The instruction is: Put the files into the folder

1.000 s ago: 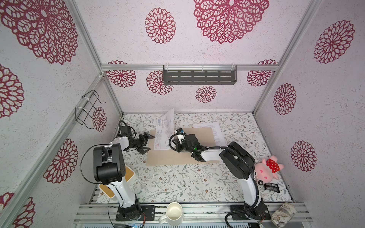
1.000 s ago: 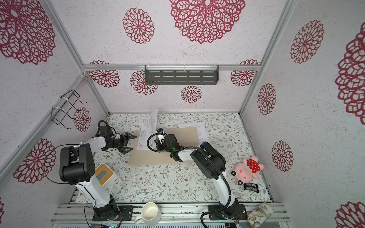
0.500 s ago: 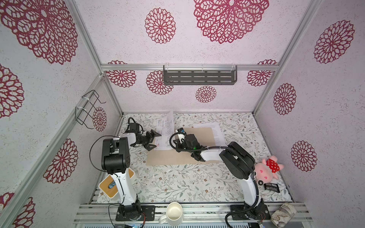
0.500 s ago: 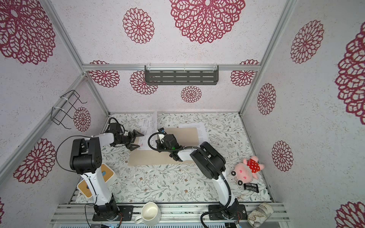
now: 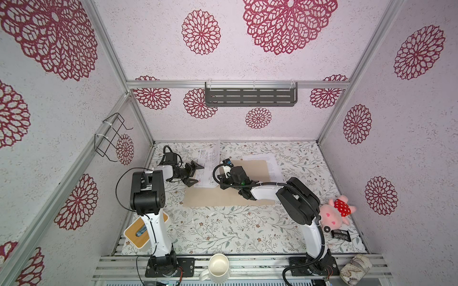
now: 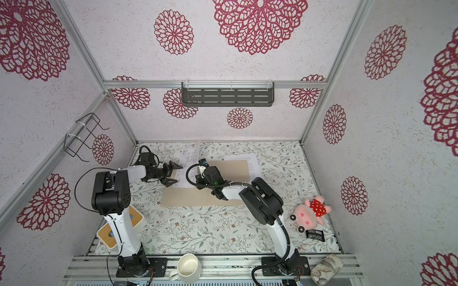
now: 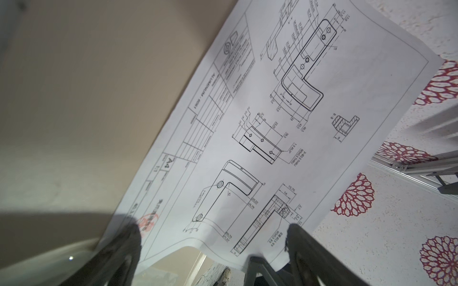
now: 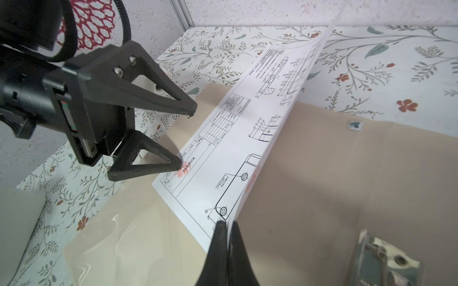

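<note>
Right hand (image 8: 226, 224): my jaws are pinched shut on the edge of the drawing sheet (image 8: 223, 138), holding it up on edge and tilted.
Left hand (image 8: 187, 138): spread wide and gripping nothing. The sheet's free edge runs between its fingers, and the lower fingertip sits at the red stamp.
Drawing sheet: centre of both top views, leaning over the left part of the folder (image 5: 223, 198).
Folder: open and flat on the bench (image 5: 223, 235), with its metal clip (image 8: 381, 257) on the inner face close to my right hand.
Text sheet (image 5: 271, 164): right of centre in a top view, flat at the folder's far right corner and untouched.
Step, as I judge it: lay the drawing down square inside the folder.
Doing it well: I should close my left hand lightly on the free edge before my right lets go, so the paper cannot flop. Then I lower both hands together, keep the sheet off the clip, and leave no paper overhanging or creased.
</note>
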`<state>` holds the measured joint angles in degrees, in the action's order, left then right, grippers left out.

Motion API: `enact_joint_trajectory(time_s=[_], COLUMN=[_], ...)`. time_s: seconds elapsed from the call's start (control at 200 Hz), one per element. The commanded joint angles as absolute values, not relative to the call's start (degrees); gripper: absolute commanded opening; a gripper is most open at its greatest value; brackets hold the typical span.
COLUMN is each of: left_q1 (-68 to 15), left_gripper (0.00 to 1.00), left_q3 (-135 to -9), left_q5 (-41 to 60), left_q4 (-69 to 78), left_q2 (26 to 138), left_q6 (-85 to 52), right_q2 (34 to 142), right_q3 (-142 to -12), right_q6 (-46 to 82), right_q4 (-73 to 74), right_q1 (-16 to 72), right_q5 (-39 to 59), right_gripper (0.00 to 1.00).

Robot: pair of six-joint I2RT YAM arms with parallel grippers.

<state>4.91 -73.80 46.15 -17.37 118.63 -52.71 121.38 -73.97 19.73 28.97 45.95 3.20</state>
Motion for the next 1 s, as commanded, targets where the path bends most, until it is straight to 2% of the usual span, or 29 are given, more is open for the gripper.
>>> enact_joint_trajectory(time_s=[0.0,0.205,0.47,0.581,0.641,0.811,0.901,0.996], left_q1=[4.33,3.62,3.27,3.25,3.16,3.23,3.25,3.25], left_gripper=[0.95,0.95,0.94,0.93,0.93,0.91,0.91,0.91], left_q3=[-74.31,-73.52,-73.73,-73.66,-73.48,-72.38,-71.77,-71.11], left_q5=[45.66,44.76,38.41,35.95,35.14,34.67,34.72,35.23], left_q4=[-14.94,-13.90,-21.18,-24.17,-25.21,-25.45,-24.95,-24.00], left_q2=[119.18,119.85,120.21,120.36,120.16,119.79,119.64,119.35], left_q6=[-54.07,-54.97,-50.60,-48.73,-47.70,-46.50,-46.34,-46.23], right_q2=[120.29,120.29,120.23,120.66,121.08,122.01,122.16,122.55], right_q3=[-75.59,-75.36,-76.10,-77.81,-79.05,-80.84,-80.96,-81.29], right_q6=[21.20,22.13,22.44,24.46,26.13,29.17,30.66,32.00], right_q4=[27.87,27.20,25.49,21.74,19.26,16.59,16.69,16.64], right_q1=[45.61,45.62,45.53,45.20,44.92,43.95,43.23,42.51], right_q5=[2.42,2.59,2.24,1.77,1.73,3.30,4.23,6.08], right_gripper=[0.00,0.00,0.00,0.03,0.09,0.16,0.27,0.31])
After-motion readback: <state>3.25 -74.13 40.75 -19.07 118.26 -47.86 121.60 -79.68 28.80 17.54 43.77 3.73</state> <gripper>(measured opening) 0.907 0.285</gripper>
